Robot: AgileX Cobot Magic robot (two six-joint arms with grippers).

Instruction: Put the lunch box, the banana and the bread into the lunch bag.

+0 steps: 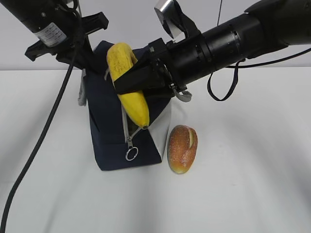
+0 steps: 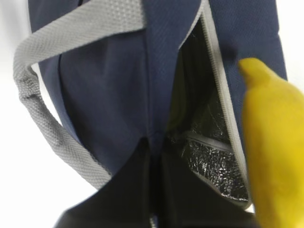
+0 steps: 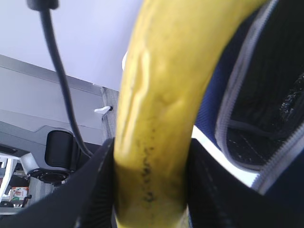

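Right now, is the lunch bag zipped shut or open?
Open. The lunch bag shows a gap between its grey zipper edges, with silvery lining visible inside; the banana, held by the right gripper, hangs at the opening.

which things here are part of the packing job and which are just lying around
Part of the job:
banana, clamped in the right gripper
lunch bag, open
bread, on the table beside the bag

Just there:
loose black cable

Banana (image 3: 156, 109) clamped between dark tool (image 3: 149, 190) fingers, beside open lunch bag (image 3: 266, 118), silvery lining visible
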